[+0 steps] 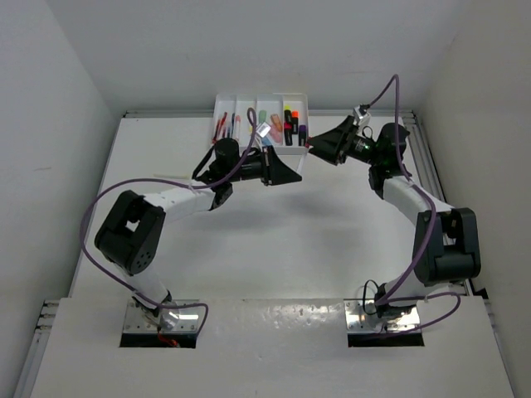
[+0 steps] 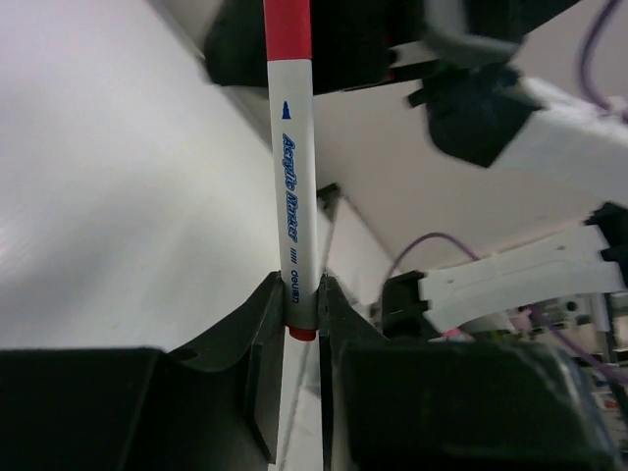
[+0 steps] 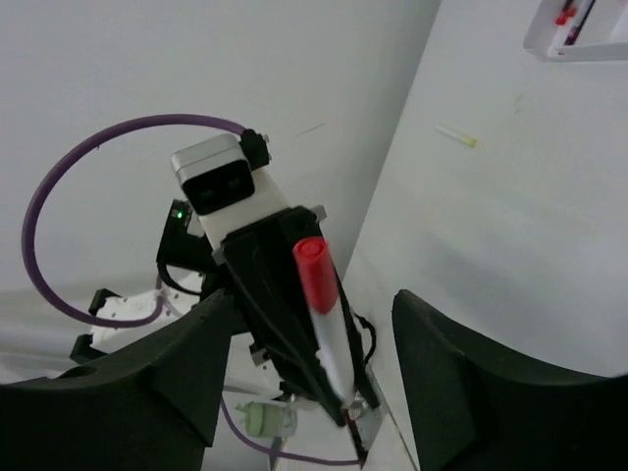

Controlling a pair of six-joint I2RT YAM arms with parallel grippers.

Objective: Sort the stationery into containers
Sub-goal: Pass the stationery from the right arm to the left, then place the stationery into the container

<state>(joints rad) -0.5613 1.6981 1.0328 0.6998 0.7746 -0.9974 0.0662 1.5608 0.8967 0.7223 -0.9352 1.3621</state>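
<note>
A white acrylic marker (image 2: 294, 167) with a red cap stands upright in the left wrist view. My left gripper (image 2: 301, 306) is shut on its lower end. In the right wrist view the same marker (image 3: 321, 304) sticks out of the left gripper's black body, between the spread fingers (image 3: 461, 383) of my right gripper (image 3: 324, 368), which is open and does not touch it. Both grippers meet tip to tip just in front of the white divided tray (image 1: 222, 106): left gripper (image 1: 299, 174), right gripper (image 1: 314, 150). The tray holds red pens (image 1: 221, 124) and highlighters (image 1: 292, 124).
White walls close in the table on three sides. Purple cables (image 1: 99, 207) loop off both arms. A thin pale stick (image 1: 170, 175) lies on the table left of the left arm.
</note>
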